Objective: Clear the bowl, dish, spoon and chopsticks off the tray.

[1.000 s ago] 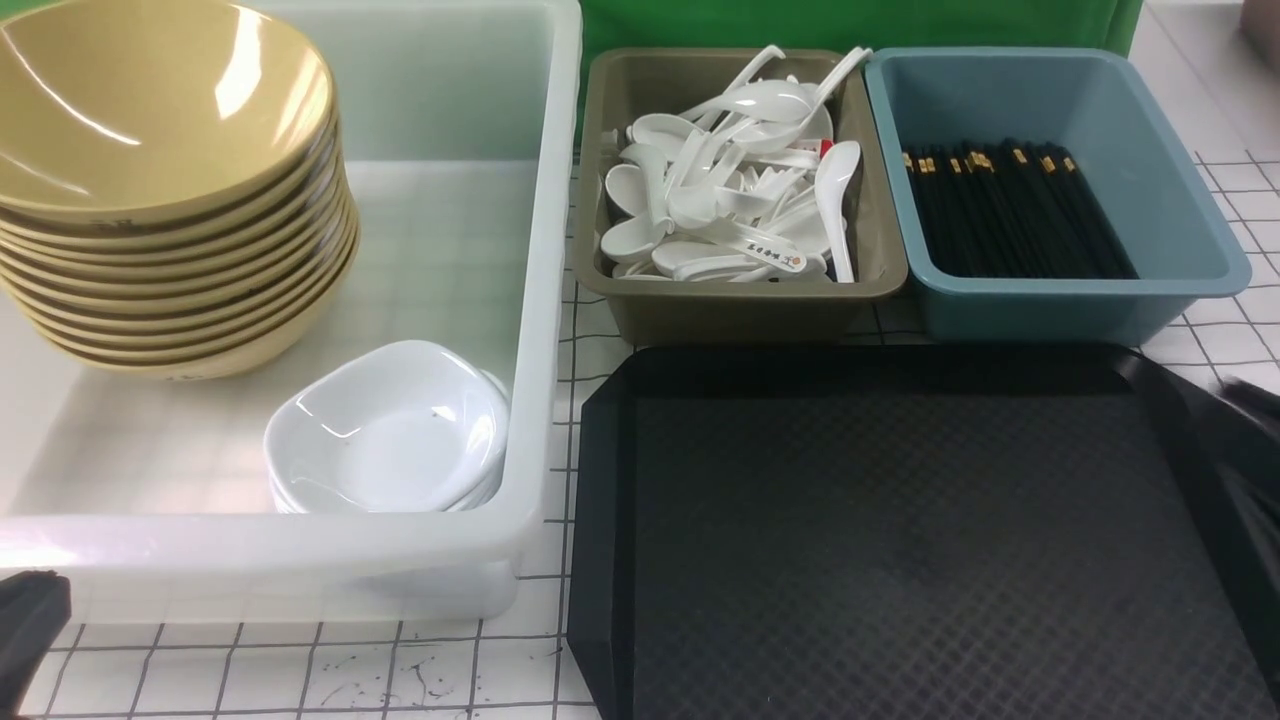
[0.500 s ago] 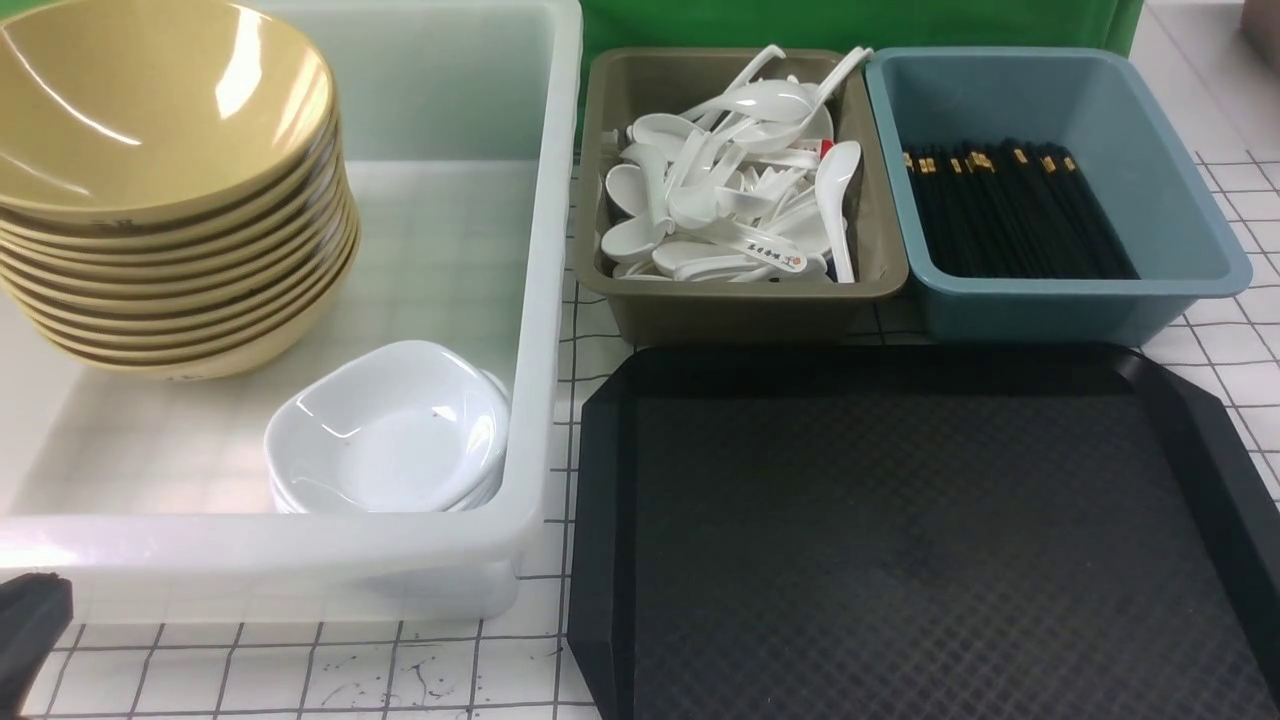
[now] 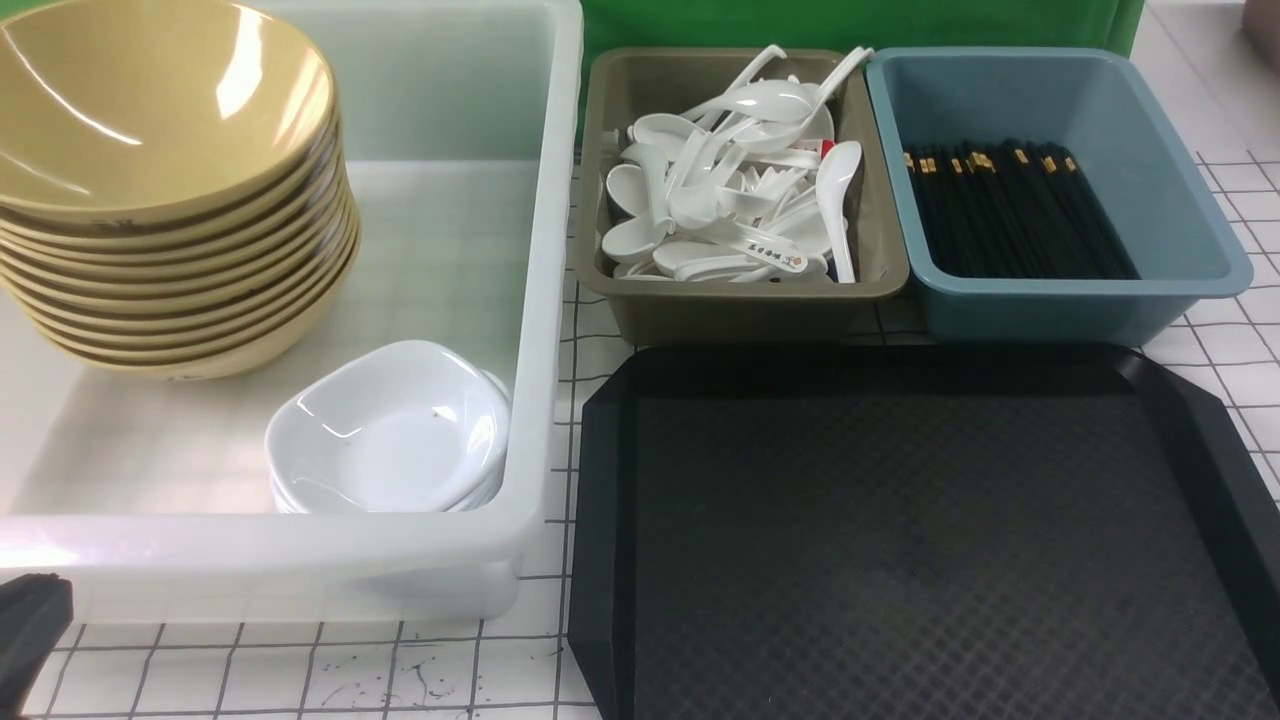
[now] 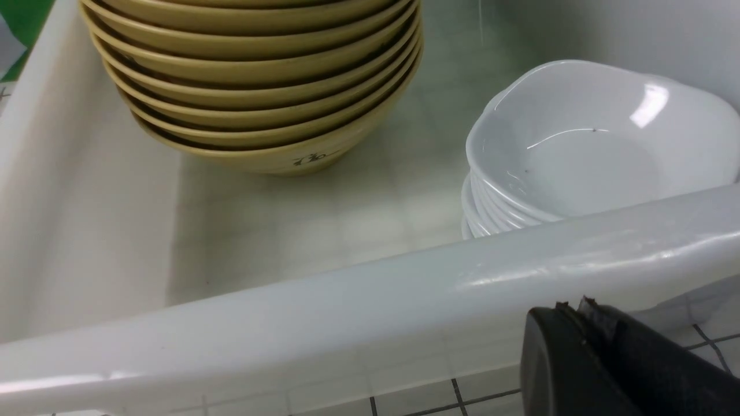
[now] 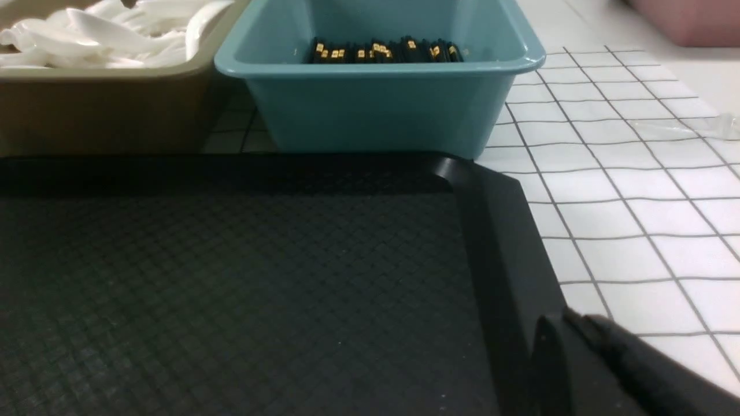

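The black tray point(image 3: 900, 540) lies bare at the front right, with nothing on it. A stack of yellow bowls point(image 3: 160, 130) and a stack of small white dishes point(image 3: 390, 430) stand in the white bin. A spoon point(image 3: 770, 252) with red characters lies on the pile in the olive bin. Black chopsticks point(image 3: 1010, 210) with gold bands fill the blue bin. My left gripper point(image 4: 572, 306) is shut and empty, low in front of the white bin's near wall. My right gripper point(image 5: 572, 318) is shut and empty at the tray's right rim point(image 5: 509, 242); the front view does not show it.
The white bin point(image 3: 300, 545) takes up the left side. The olive bin point(image 3: 730, 310) and the blue bin point(image 3: 1050, 310) stand side by side just behind the tray. A white gridded tabletop point(image 3: 330, 670) shows around them, and a green backdrop point(image 3: 850, 25) stands behind.
A dark blur of the right arm at the front view's right edge has withdrawn out of that view. Nothing else has moved.
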